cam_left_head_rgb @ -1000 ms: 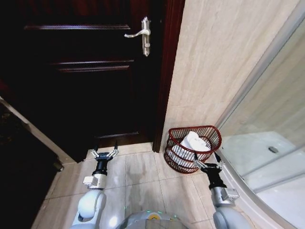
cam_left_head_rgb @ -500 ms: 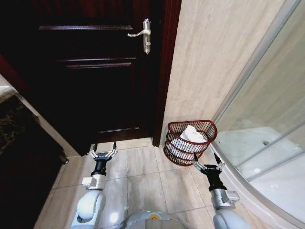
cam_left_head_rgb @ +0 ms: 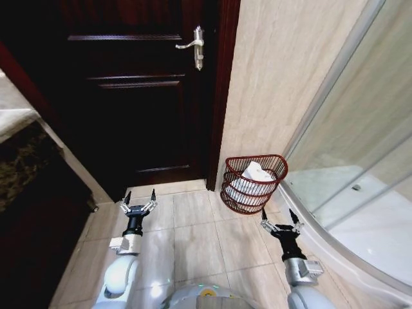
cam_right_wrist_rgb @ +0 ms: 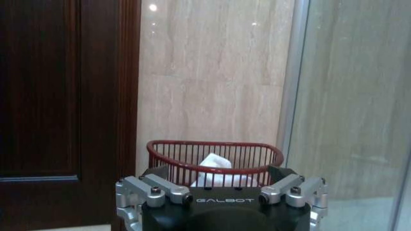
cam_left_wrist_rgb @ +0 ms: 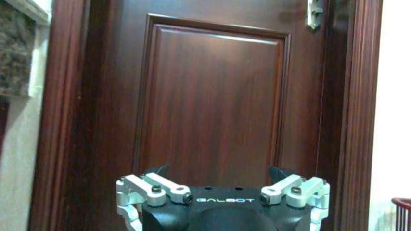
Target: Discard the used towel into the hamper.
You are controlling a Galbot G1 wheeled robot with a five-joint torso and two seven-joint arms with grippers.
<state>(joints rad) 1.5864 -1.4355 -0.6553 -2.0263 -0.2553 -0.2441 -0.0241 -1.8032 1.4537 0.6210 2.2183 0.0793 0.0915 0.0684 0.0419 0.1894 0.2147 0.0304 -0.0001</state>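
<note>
As things lie: white cloth towel (cam_left_head_rgb: 252,175) sits inside the round reddish-brown ribbed wire hamper (cam_left_head_rgb: 252,185).
Grippers: left gripper (cam_left_head_rgb: 139,201) and right gripper (cam_left_head_rgb: 279,219) spread, empty.
Advice: withdraw without nudging it.

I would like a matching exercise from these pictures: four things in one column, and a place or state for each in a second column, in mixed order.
Things:
1. hamper
2. towel
3. left hand
4. door handle

Places or states:
A. open and empty, low over the floor tiles in front of the dark door
B. lying inside the red wire basket
C. silver, high on the dark door
D. on the floor against the beige wall, beside the shower glass

Pairs: 1-D, 2-B, 3-A, 4-C
</note>
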